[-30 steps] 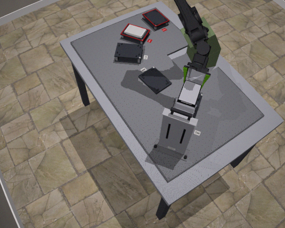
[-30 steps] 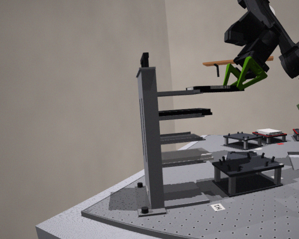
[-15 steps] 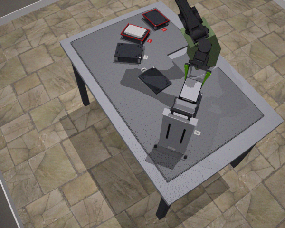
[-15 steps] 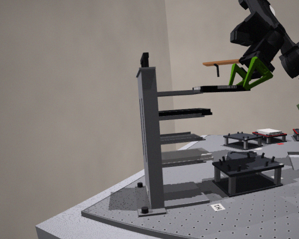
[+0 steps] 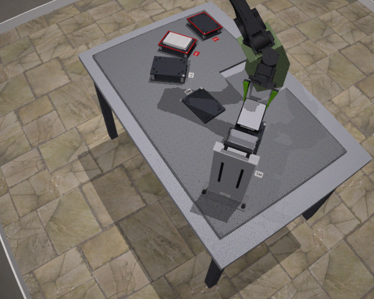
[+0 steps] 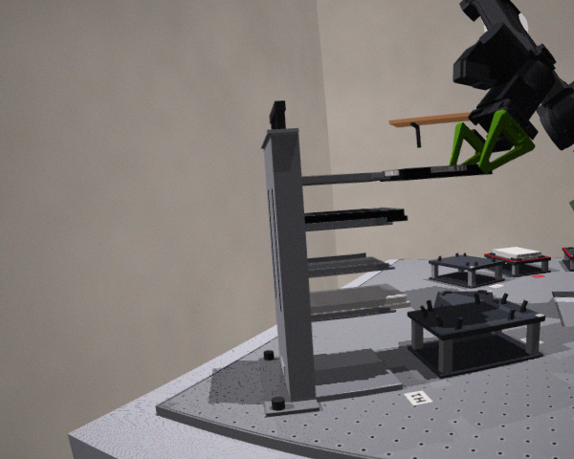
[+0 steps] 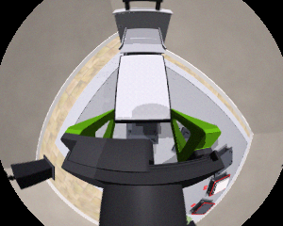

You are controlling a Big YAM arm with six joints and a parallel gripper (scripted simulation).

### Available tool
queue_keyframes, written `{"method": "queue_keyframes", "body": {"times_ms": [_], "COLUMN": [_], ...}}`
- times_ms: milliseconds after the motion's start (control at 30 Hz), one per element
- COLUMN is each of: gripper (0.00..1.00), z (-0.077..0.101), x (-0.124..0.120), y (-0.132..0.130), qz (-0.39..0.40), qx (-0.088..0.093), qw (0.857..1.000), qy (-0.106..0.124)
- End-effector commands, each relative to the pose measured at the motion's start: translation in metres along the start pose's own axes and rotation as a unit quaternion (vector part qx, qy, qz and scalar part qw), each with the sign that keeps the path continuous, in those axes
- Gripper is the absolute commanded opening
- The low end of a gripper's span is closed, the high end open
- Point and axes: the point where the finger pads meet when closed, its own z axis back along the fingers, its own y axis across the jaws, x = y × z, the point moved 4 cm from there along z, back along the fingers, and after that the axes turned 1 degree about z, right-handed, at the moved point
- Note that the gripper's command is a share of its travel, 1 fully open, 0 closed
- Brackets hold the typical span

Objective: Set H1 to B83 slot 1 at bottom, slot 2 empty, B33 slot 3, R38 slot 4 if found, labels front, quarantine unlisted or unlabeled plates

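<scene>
currently the green-fingered gripper (image 6: 468, 166) clamps a white-topped plate (image 5: 251, 114) by its long sides, mostly drawn out of the top shelf of hotel h1 (image 6: 284, 256). best to keep it level and withdraw straight until clear.

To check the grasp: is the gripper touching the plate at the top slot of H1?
Touching. In the exterior view the gripper has its green fingers on the plate edge, carrying it mostly beyond the top shelf.
</scene>
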Motion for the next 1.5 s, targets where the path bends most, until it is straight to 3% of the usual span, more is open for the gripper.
{"method": "queue_keyframes", "body": {"times_ms": [0, 267, 300, 367, 767, 833, 867, 933, 1333, 1400, 1433, 1467], "gripper": [0.86, 0.86, 0.86, 0.86, 0.86, 0.86, 0.86, 0.86, 0.86, 0.86, 0.86, 0.86], "z": [0.006, 0.011, 0.008, 0.013, 0.020, 0.020, 0.020, 0.023, 0.030, 0.030, 0.025, 0.023], "x": [0.006, -0.003, 0.012, -0.004, -0.016, -0.016, -0.004, -0.019, -0.034, -0.034, -0.015, -0.019], "y": [0.003, 0.004, 0.005, 0.004, 0.005, 0.005, 0.007, 0.004, 0.005, 0.005, 0.009, 0.008], "qz": [-0.013, -0.010, -0.024, -0.016, -0.020, -0.020, -0.030, -0.022, -0.020, -0.020, -0.035, -0.032], "qx": [0.006, 0.006, 0.004, 0.006, 0.007, 0.007, 0.008, 0.007, 0.007, 0.007, 0.005, 0.002], "qw": [1.000, 1.000, 1.000, 1.000, 1.000, 1.000, 0.999, 1.000, 1.000, 1.000, 0.999, 0.999], "qy": [-0.009, -0.006, -0.015, -0.011, -0.015, -0.015, -0.023, -0.016, -0.013, -0.013, -0.022, -0.018]}}
